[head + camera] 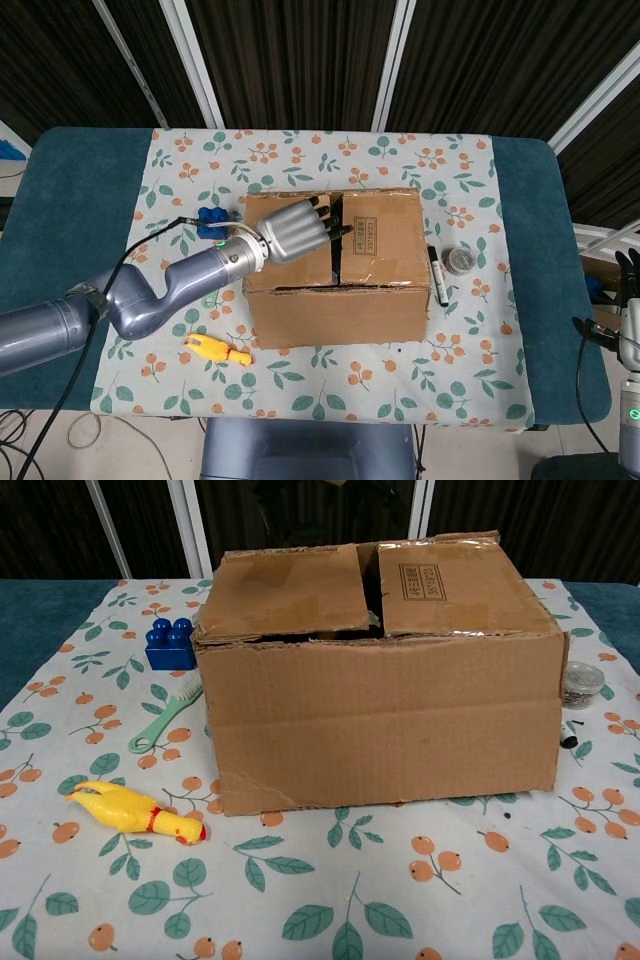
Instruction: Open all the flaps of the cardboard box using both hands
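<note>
box [335,270] – brown | cloth [300,385] – white, orange-fruit print | block [170,645] – blue | chicken [135,812] – yellow

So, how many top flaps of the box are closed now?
2 show, both closed: the left flap, under the left hand in the head view, and the right flap. Any flaps beneath are hidden.

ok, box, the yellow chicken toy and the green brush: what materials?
Cardboard box: brown corrugated board, matte; torn edges and glossy tape strips on the flaps. Yellow chicken toy: probably soft rubber or vinyl, smooth with a slight sheen. Green brush: looks like moulded plastic, pale bristles.
</note>
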Action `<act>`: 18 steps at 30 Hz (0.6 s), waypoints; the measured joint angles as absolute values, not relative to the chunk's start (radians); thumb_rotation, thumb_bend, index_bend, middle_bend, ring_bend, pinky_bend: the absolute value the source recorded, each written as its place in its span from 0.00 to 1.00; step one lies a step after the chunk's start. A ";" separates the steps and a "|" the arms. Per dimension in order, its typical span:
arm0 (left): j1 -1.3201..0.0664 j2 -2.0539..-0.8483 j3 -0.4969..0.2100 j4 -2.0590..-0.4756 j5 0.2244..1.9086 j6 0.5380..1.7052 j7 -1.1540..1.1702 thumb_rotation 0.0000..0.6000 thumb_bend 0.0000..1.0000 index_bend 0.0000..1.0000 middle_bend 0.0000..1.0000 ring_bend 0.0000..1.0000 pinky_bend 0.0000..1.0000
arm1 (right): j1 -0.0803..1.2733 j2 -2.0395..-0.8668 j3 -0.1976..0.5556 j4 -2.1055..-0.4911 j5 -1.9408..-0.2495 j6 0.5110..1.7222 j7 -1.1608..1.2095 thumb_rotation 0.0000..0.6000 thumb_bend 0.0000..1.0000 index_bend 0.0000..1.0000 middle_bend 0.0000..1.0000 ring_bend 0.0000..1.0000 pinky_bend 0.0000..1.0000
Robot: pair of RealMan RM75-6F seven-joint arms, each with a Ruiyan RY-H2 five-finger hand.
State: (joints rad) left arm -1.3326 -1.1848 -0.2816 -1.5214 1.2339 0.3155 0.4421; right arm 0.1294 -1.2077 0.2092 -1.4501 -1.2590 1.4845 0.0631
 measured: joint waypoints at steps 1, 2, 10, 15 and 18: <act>-1.343 -1.194 -0.275 -1.515 1.237 0.312 0.443 1.00 0.62 0.05 0.21 0.18 0.27 | 0.129 -1.207 0.210 -1.451 -1.259 1.483 0.065 1.00 0.19 0.00 0.00 0.00 0.20; -1.357 -1.207 -0.267 -1.506 1.239 0.310 0.444 1.00 0.62 0.05 0.21 0.19 0.27 | 0.129 -1.207 0.211 -1.451 -1.258 1.482 0.067 1.00 0.20 0.00 0.00 0.00 0.20; -1.419 -1.265 -0.231 -1.459 1.232 0.299 0.424 1.00 0.62 0.07 0.24 0.21 0.27 | 0.125 -1.205 0.214 -1.457 -1.265 1.479 0.074 1.00 0.21 0.00 0.00 0.00 0.20; -1.445 -1.284 -0.202 -1.439 1.223 0.301 0.414 1.00 0.62 0.07 0.26 0.21 0.28 | 0.124 -1.203 0.214 -1.460 -1.270 1.475 0.073 1.00 0.22 0.00 0.00 0.00 0.20; -1.460 -1.294 -0.186 -1.429 1.218 0.302 0.409 1.00 0.63 0.08 0.27 0.23 0.30 | 0.123 -1.204 0.215 -1.459 -1.272 1.475 0.071 1.00 0.22 0.00 0.00 0.00 0.20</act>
